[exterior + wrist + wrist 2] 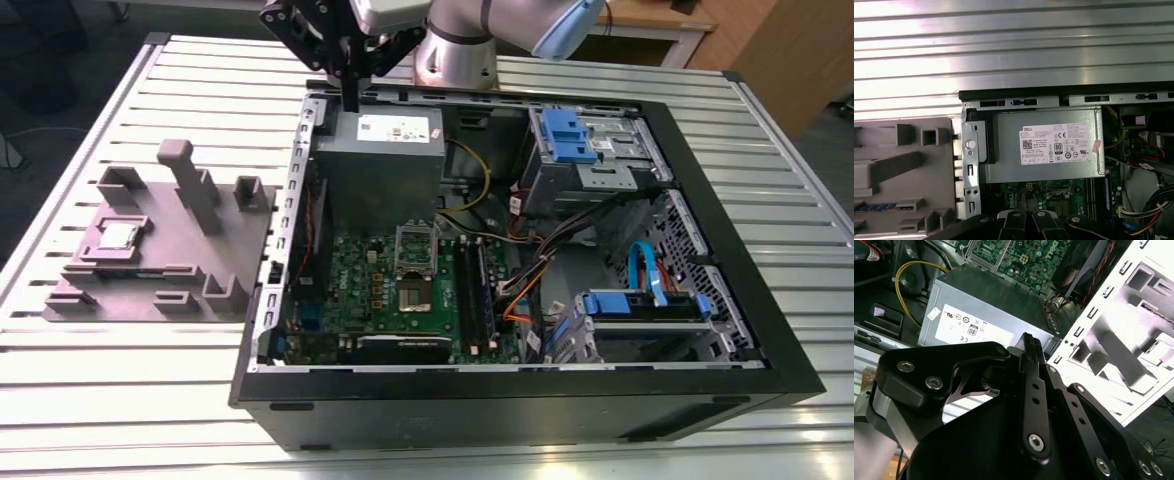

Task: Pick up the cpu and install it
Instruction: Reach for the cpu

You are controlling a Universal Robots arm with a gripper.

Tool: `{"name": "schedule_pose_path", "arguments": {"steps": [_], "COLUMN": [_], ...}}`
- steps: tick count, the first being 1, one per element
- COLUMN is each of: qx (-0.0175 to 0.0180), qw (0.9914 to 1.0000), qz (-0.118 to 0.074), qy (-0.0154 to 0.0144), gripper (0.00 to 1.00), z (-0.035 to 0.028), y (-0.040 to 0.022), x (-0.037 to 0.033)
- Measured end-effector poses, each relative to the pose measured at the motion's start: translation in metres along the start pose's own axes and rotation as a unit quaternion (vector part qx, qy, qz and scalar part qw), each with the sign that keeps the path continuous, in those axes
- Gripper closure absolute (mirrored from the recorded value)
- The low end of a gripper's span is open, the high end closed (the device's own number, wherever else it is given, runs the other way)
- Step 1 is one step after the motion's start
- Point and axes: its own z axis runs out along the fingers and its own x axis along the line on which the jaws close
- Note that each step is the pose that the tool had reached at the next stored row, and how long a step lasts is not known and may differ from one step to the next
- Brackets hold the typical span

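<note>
- One black computer case [534, 400] lies open on the slatted worktop [120, 400], nearest the exterior view's camera.
- Inside it, the green motherboard [360, 290] takes up the half toward the exterior view's left. Its silver socket frame [416, 243] is tipped up at twelve o'clock of the socket [414, 292].
- At nine o'clock of the case, just beside its wall, a grey holder block [200, 250] rests on the worktop.
- The cpu [118, 236] lies flat in a recess of that block, toward its nine o'clock edge, well apart from both the claw and the socket.
- Farther back, the grey power supply [380, 165] with its white label sits in the case corner at twelve o'clock of the motherboard.
- The claw [351, 98] hangs just over the far edge of the power supply, pointing down, its fingers closed together with nothing between them. The second wrist view shows a ridged fingertip [1030, 346] above the labelled box.
- Behind the claw, the arm [461, 50] rises at the worktop's far edge.
</note>
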Motion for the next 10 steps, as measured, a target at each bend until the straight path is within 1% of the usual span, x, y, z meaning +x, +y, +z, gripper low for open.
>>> {"name": "schedule_pose_path", "arguments": {"steps": [2, 10], "qx": [0.0001, 0.0001], "qw": [1.00000, 1.00000], "qz": [0.000, 0.000], "qy": [0.0009, 0.0015], "gripper": [0.90, 0.90], "z": [0.0006, 0.0010], "y": [-0.0002, -0.0003], "x": [0.0018, 0.0033]}}
